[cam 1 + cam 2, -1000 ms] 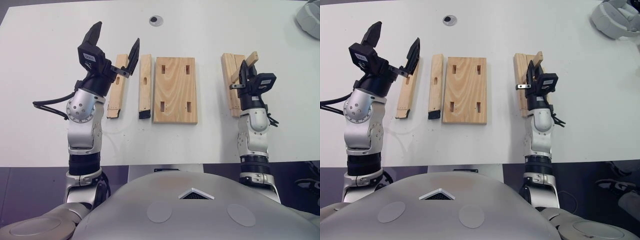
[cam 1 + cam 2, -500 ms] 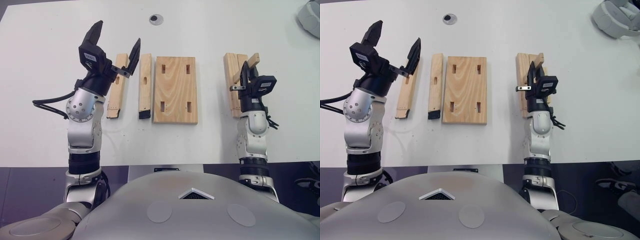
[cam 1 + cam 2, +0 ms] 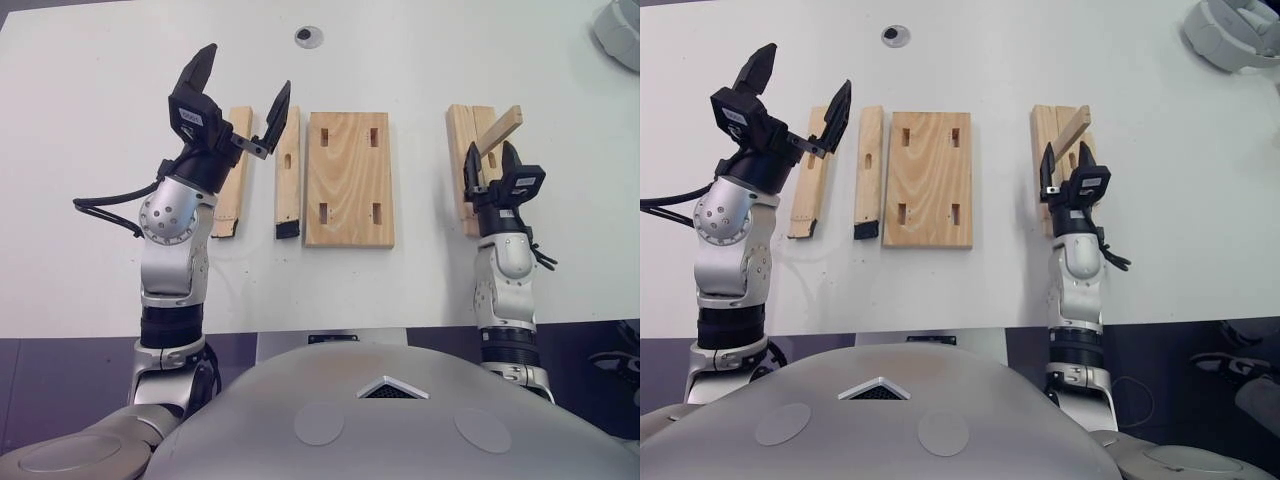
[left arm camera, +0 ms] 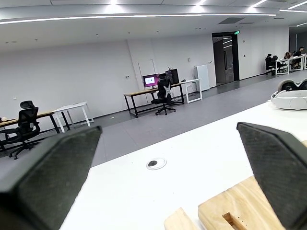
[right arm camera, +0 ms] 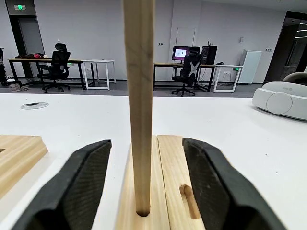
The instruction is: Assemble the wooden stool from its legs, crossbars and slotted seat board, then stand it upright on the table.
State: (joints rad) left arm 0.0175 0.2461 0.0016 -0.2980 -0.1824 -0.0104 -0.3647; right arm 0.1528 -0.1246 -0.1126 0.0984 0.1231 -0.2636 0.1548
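You look down on a white table (image 3: pixel 80 200) in an open office of desks and chairs, with the slotted seat board (image 3: pixel 349 178) flat at its centre, two left legs (image 3: pixel 289 170) just beside it and a touching right pair of legs (image 3: pixel 462 150) well apart on the other side. Your left gripper (image 3: pixel 245 72), whose small white label is too small to read, hangs above the left legs, fingers spread wide around nothing. Your right gripper (image 3: pixel 490 152) has its fingers parted either side of a crossbar (image 3: pixel 502 126) standing in a slot of the right pair, neither pad touching it.
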